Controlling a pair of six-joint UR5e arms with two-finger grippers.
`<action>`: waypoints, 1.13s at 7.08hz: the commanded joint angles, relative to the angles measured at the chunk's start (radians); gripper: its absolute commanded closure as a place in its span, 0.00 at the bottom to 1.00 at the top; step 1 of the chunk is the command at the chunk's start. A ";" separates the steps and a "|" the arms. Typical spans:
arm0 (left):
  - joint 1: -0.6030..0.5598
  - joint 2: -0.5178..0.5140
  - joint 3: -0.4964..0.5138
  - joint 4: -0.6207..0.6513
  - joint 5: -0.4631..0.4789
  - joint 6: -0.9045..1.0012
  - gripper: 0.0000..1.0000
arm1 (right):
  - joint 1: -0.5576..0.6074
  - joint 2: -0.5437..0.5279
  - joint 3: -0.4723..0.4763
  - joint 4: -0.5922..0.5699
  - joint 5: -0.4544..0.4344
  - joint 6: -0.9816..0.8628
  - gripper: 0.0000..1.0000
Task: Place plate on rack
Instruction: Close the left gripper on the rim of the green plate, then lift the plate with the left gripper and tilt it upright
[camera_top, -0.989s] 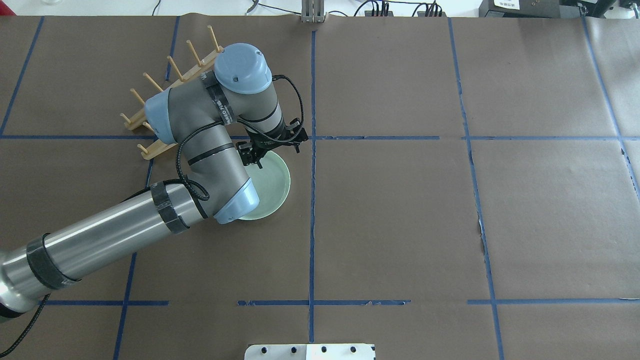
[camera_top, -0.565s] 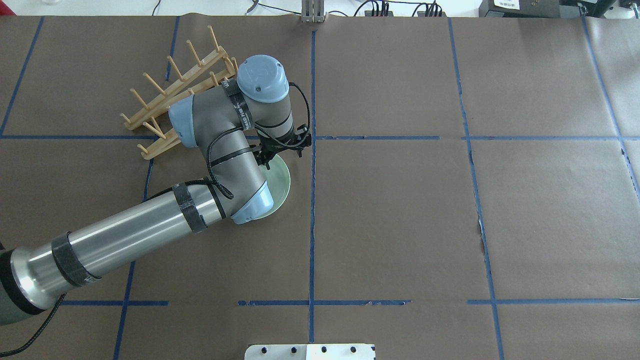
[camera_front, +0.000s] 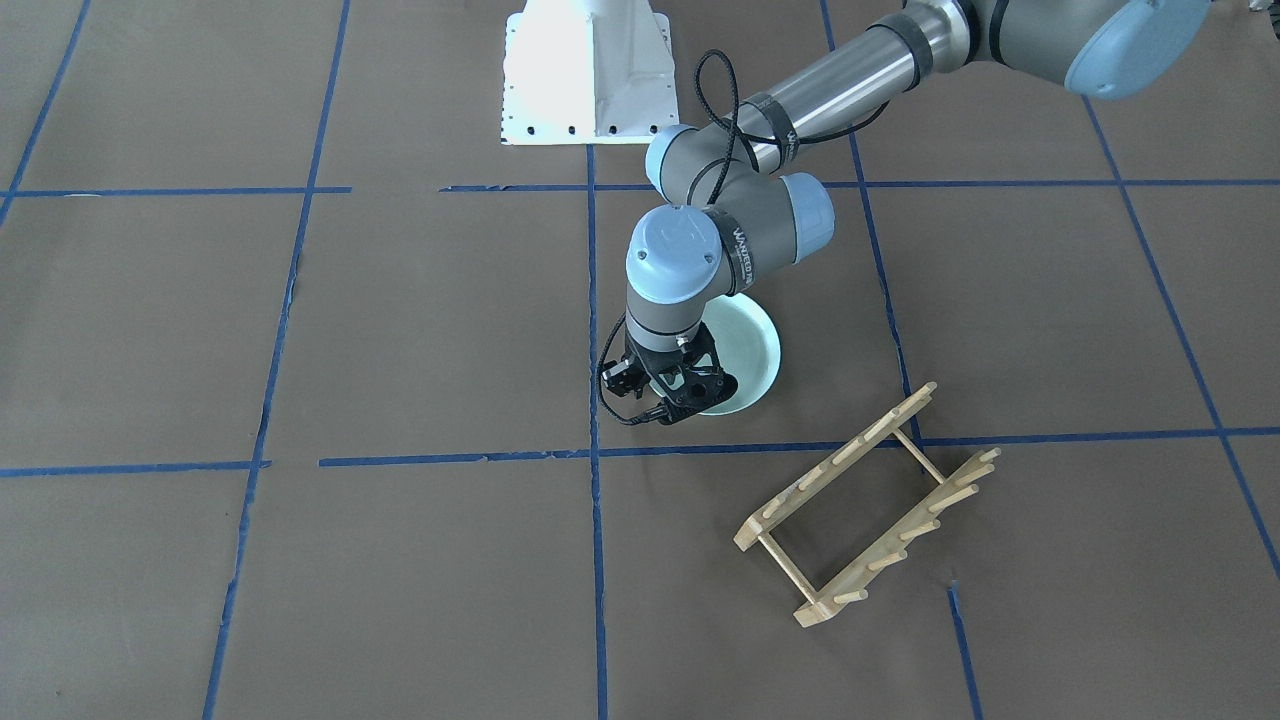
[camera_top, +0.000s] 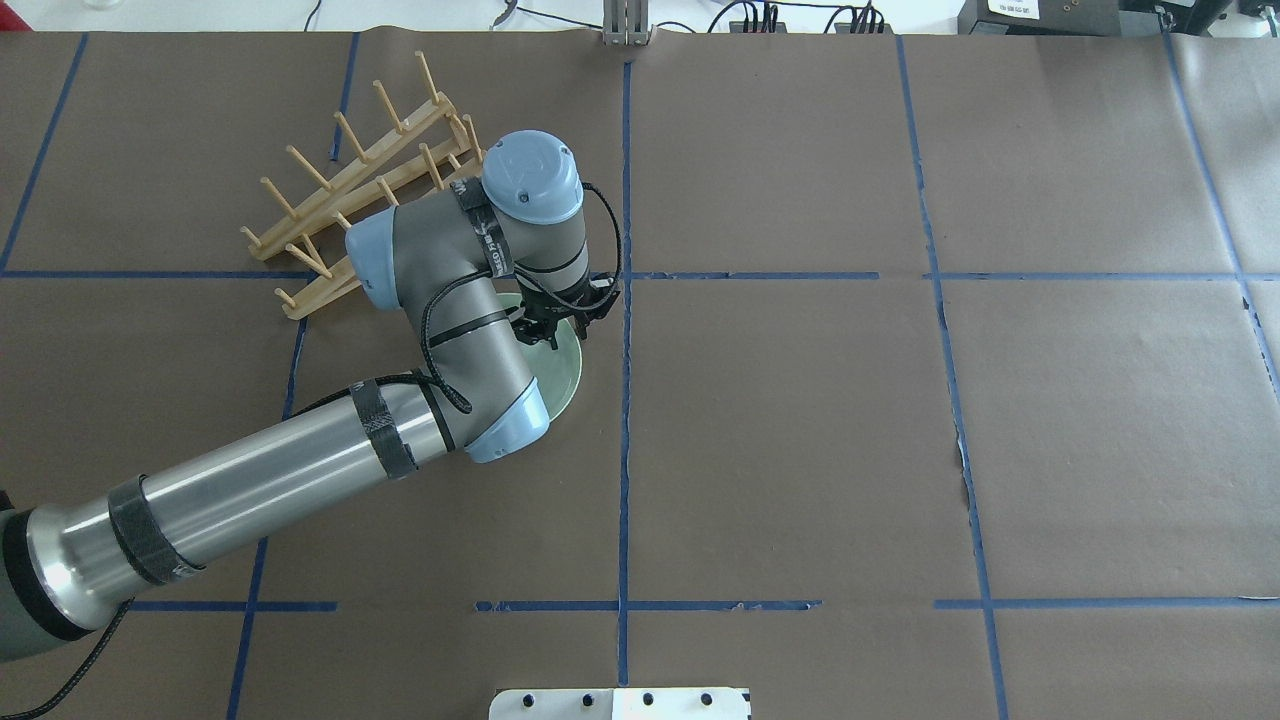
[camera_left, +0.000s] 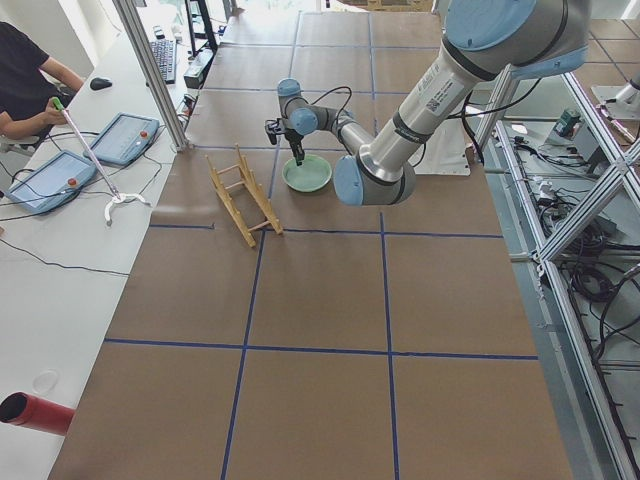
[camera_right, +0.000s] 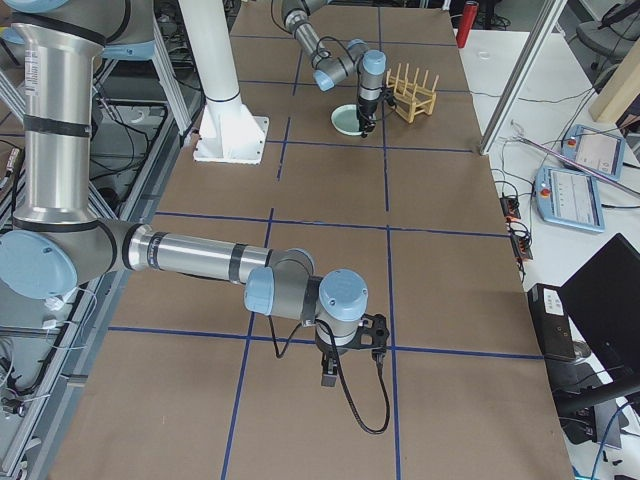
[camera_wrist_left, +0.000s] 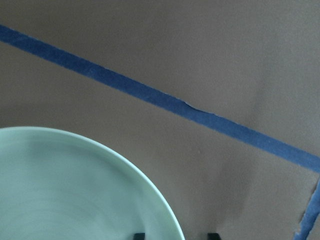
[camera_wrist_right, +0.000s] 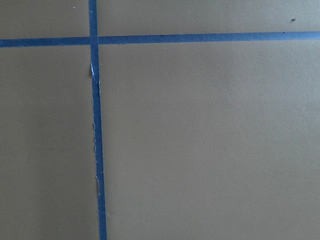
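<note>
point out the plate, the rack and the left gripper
plate (camera_front: 752, 350), front-facing view, bare inner surface
rack (camera_front: 836, 467), front-facing view, one wooden rail
left gripper (camera_front: 683, 405), front-facing view, between its fingertips

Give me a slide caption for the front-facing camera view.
Left claw at the rim of the mint-green plate lying flat on the table; the wooden rack stands apart, empty.

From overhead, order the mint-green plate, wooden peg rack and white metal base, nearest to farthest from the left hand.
1. Round mint-green plate, directly under the left hand.
2. Light-wood peg rack, back left.
3. White metal base, near edge.
</note>
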 joint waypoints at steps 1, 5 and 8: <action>-0.007 0.000 -0.005 0.003 -0.006 0.000 1.00 | 0.000 -0.001 0.000 0.000 0.000 0.000 0.00; -0.176 0.006 -0.237 0.025 -0.102 -0.041 1.00 | 0.000 0.000 0.000 0.000 0.000 0.000 0.00; -0.285 0.098 -0.485 -0.138 -0.097 -0.252 1.00 | 0.000 0.000 0.000 0.000 0.000 0.000 0.00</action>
